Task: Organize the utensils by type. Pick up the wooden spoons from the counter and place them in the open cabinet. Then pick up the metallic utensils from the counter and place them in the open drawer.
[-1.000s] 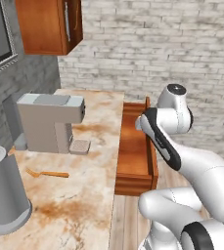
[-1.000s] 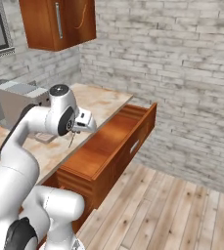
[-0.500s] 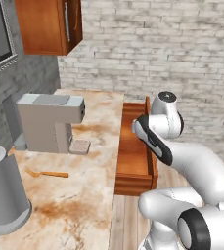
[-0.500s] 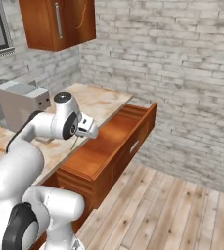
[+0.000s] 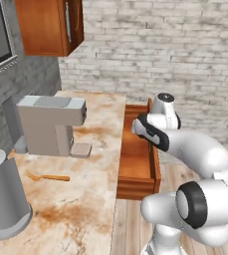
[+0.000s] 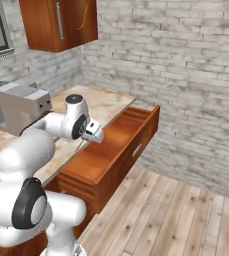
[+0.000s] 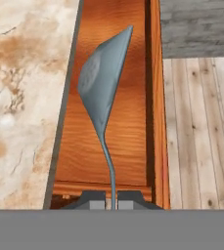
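The tool [image 7: 111,201], clamped on a thin grey metal spoon [image 7: 102,93], should lower into the reddish-brown wooden drawer [image 7: 128,146] before parting.

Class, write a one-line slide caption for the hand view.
Gripper shut on a metal spoon, held over the open wooden drawer beside the marbled counter.

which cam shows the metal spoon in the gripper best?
Hand view: the spoon is large and central, handle pinched between the fingers, bowl over the open drawer. Right base view shows a thin sliver below the gripper. Left base view: arm blocks it.
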